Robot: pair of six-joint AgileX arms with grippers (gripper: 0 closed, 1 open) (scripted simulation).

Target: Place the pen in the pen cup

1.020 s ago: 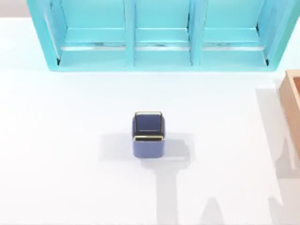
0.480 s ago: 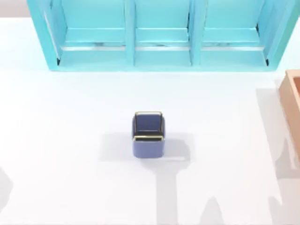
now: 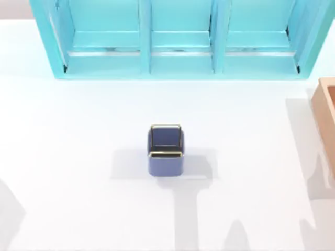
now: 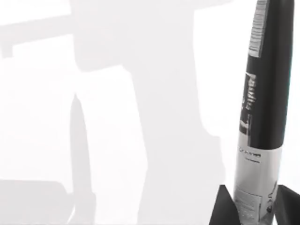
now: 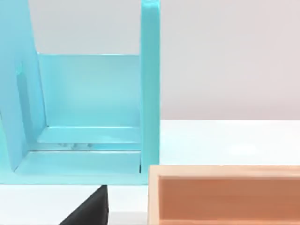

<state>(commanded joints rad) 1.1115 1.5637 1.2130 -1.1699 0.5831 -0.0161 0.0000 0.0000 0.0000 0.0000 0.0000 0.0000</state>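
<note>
Pen cup (image 3: 166, 149): upright at mid-desk (image 3: 78, 130).
Left pincer (image 4: 251, 208): clamped on the pen (image 4: 262, 93).
Right pincer (image 5: 89, 211): grip undeterminable.

pen (image 4: 262, 117) lettering, too blurred to read

White table (image 3: 78, 130), pen cup (image 3: 166, 157) centre, turquoise shelf (image 3: 178, 39), perhaps wooden box (image 3: 327, 117)

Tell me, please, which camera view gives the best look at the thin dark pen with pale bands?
The left wrist view: the thin dark pen with pale bands runs up the picture, its pale lower end between the left gripper's black fingers. The top view gives the blue-violet square pen cup instead, and the right wrist view the turquoise shelf unit.
</note>
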